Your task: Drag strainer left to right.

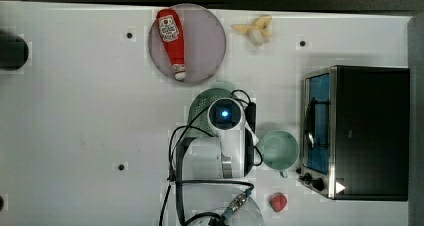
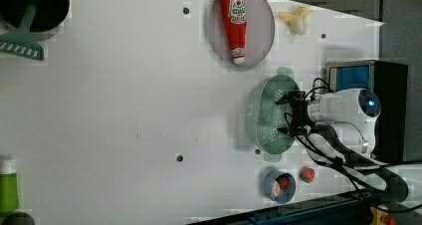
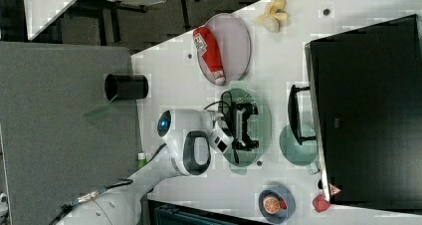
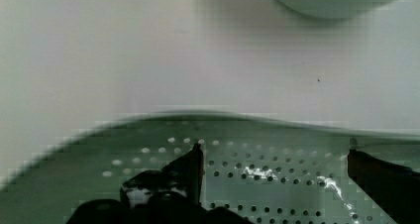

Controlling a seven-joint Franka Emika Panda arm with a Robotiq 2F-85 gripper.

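The pale green perforated strainer lies near the middle of the white table, just below the plate in the top view. The arm's wrist covers most of it there. In the left view my gripper reaches down into the strainer, open, with its black fingers spread inside the bowl. The right view shows the same: the gripper is over the strainer's bowl. In the wrist view both fingertips stand apart over the holed bowl, with nothing between them.
A smooth mint cup stands between the strainer and the toaster oven on the top view's right. Behind the strainer is a plate holding a ketchup bottle, with a banana beside it. A red fruit and a blue bowl sit near the front.
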